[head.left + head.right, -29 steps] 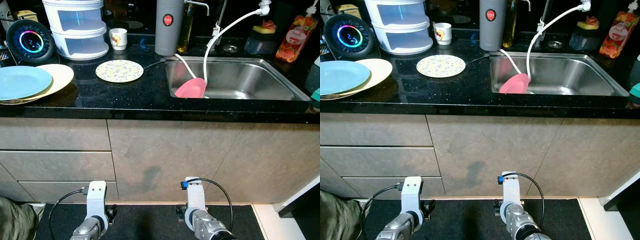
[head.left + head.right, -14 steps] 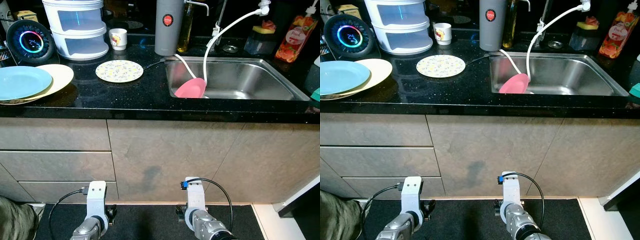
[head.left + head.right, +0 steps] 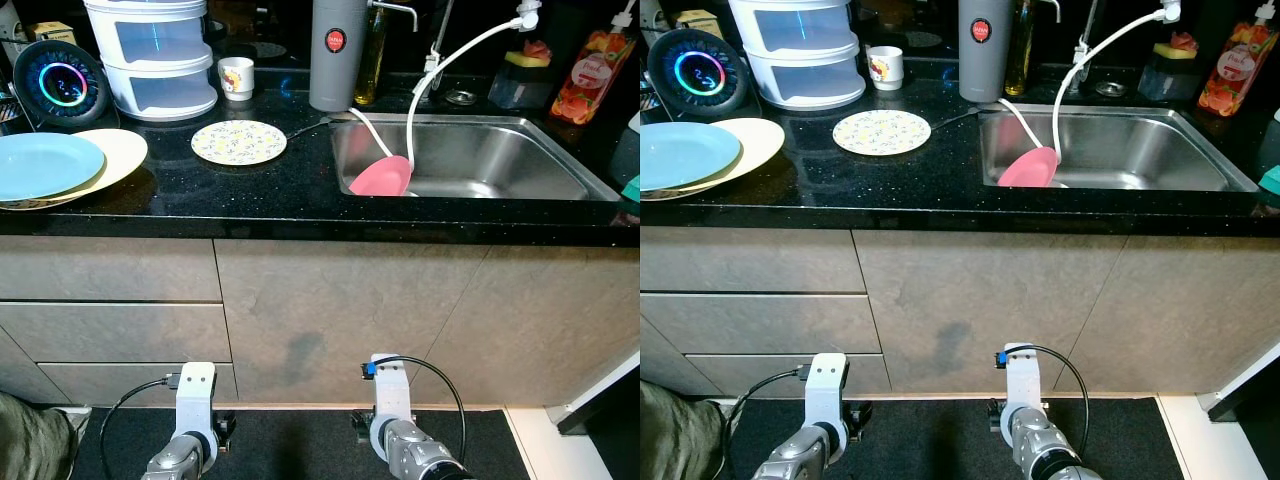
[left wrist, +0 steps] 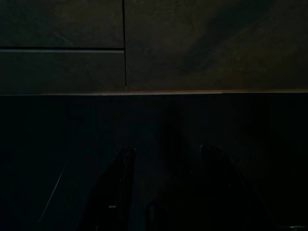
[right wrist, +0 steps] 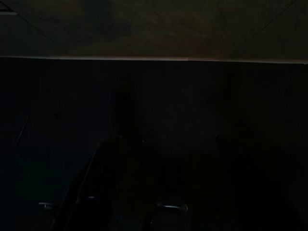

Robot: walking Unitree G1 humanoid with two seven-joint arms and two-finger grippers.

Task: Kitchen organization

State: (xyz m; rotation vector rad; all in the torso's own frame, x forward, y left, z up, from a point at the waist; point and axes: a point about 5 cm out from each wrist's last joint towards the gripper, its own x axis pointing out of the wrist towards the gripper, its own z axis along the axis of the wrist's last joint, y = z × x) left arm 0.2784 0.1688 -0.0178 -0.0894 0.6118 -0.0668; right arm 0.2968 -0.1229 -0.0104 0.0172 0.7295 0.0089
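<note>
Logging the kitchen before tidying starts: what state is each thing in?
Blue plate: stacked on the cream plate.
Flowered plate: flat on the counter, alone.
Pink ladle: leaning in the sink.
Mug: upright.
Round display: lit.
Drawers: closed.
Left claw: open, idle, low.

A: Where do the head's two eyes look from?
B: High and near, facing forward and down; both share the black speckled stone counter (image 3: 300,190).
A: And the wrist views?
B: Low, dim, facing the beige cabinet fronts (image 4: 202,43).
</note>
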